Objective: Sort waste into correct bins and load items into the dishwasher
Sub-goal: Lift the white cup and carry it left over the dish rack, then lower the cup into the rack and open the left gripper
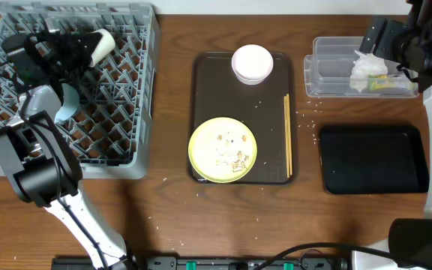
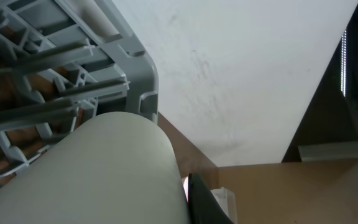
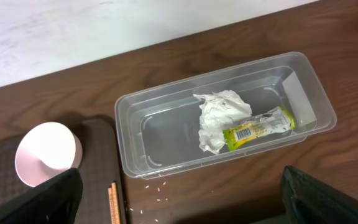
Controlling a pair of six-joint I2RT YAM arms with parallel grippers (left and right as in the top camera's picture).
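Left gripper point(image 1: 87, 46): clamped on cream cup point(image 2: 86, 174), tilted over dish rack's point(image 1: 139, 97) 1 o'clock corner for loading.
Right gripper point(image 3: 180, 190): spread, empty, above clear tub point(image 3: 135, 127) holding tissue point(image 3: 216, 118), wrapper point(image 3: 258, 128).

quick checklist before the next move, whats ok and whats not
1. Snack wrapper and tissue inside the clear tub: ok.
2. Right gripper open and empty: ok.
3. Food scraps cleared off the pale yellow plate: not ok, they lie on it.
4. Light blue bowl in the dish rack: ok.
5. Left gripper free: not ok, it holds the cream cup.
6. White bowl and chopsticks loaded: not ok, both on the brown tray.
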